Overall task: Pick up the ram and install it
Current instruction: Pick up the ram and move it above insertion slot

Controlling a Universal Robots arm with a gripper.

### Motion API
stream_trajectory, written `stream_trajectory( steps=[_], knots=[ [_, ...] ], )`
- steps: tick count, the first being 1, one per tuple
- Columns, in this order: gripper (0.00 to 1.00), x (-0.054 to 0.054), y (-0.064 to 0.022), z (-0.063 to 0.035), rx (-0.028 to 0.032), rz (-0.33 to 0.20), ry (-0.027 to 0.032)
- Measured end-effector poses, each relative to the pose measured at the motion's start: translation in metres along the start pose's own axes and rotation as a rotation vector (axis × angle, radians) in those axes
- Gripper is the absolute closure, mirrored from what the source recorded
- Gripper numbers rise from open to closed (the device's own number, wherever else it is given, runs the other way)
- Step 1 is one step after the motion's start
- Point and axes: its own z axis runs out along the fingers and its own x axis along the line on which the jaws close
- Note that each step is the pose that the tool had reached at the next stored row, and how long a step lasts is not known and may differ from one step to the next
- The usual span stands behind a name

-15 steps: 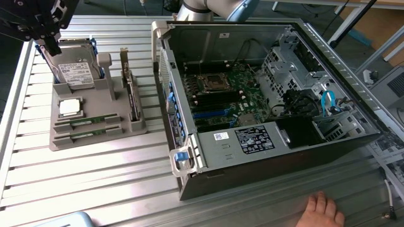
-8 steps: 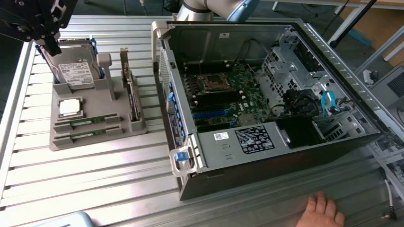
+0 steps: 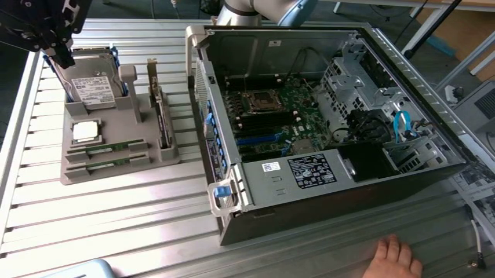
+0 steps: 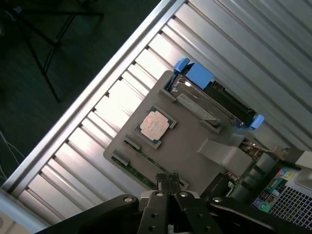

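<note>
Two green ram sticks lie side by side in slots of a grey holder (image 3: 116, 132): one ram (image 3: 104, 149) and its twin (image 3: 106, 165) nearer the front edge. In the wrist view the ram (image 4: 146, 158) and the other stick (image 4: 135, 174) show just beyond my fingertips. My gripper (image 3: 64, 58) (image 4: 168, 183) hangs shut, with nothing in it, high above the holder's far end, over the hard drive (image 3: 91, 87). It touches nothing.
The holder (image 4: 187, 146) also carries a square silver processor (image 3: 85, 131) (image 4: 155, 126), the hard drive (image 4: 214, 95) and an upright dark expansion card (image 3: 159, 116). An open computer case (image 3: 255, 49) with its motherboard (image 3: 282, 110) lies at the exterior view's right. A person's hand (image 3: 396, 258) rests by the case.
</note>
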Motion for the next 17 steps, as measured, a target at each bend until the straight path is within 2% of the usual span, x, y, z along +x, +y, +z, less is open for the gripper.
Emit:
stream_trajectory(
  steps=[17],
  knots=[
    [0.89,-0.0009,0.001,0.0001,-0.004,-0.17,0.0076]
  ],
)
